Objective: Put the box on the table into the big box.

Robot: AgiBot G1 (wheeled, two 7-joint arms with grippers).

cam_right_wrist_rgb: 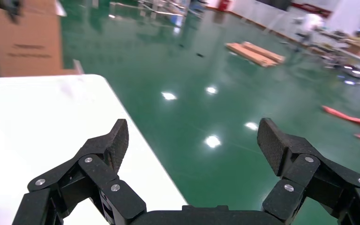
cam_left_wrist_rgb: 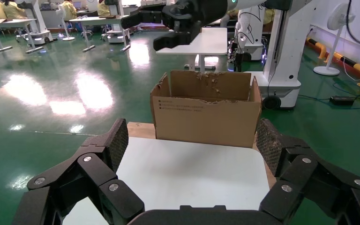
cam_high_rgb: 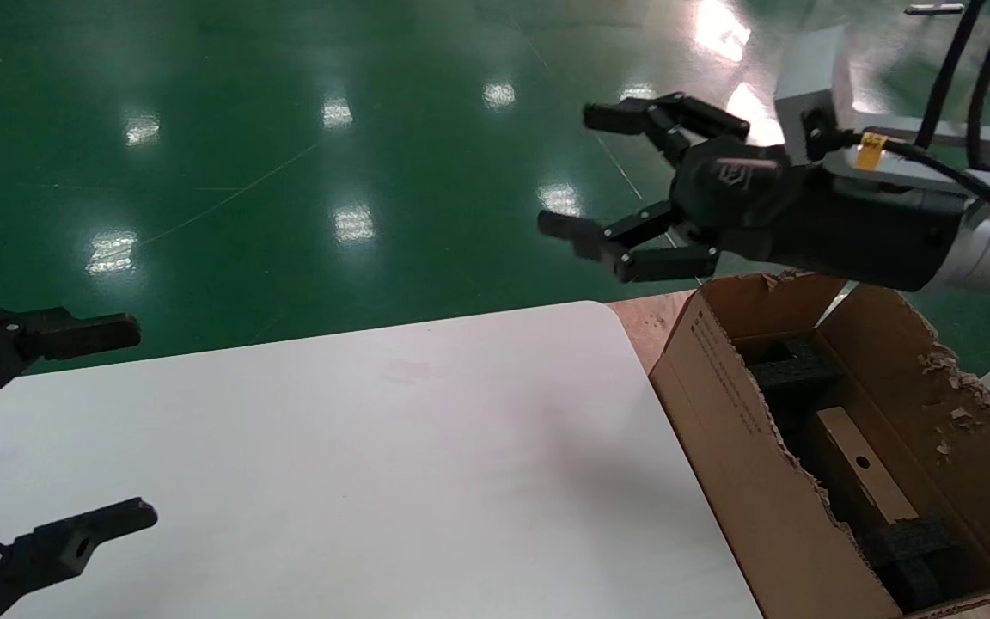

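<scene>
The small flat brown box (cam_high_rgb: 858,474) with a round hole lies inside the big box (cam_high_rgb: 731,447), between black foam blocks (cam_high_rgb: 791,365). The big box stands at the right end of the white table (cam_high_rgb: 392,464); it also shows in the left wrist view (cam_left_wrist_rgb: 205,115). My right gripper (cam_high_rgb: 578,172) is open and empty, held in the air beyond the table's far right corner, left of the big box's far end. It also shows in its own wrist view (cam_right_wrist_rgb: 192,140). My left gripper (cam_high_rgb: 130,423) is open and empty over the table's left end.
Green shiny floor (cam_high_rgb: 289,172) lies beyond the table's far edge. A wooden board (cam_high_rgb: 645,322) sticks out under the big box. The right wrist view shows another brown carton (cam_right_wrist_rgb: 23,44) past the table's far end. Other robots and tables (cam_left_wrist_rgb: 201,42) stand farther off.
</scene>
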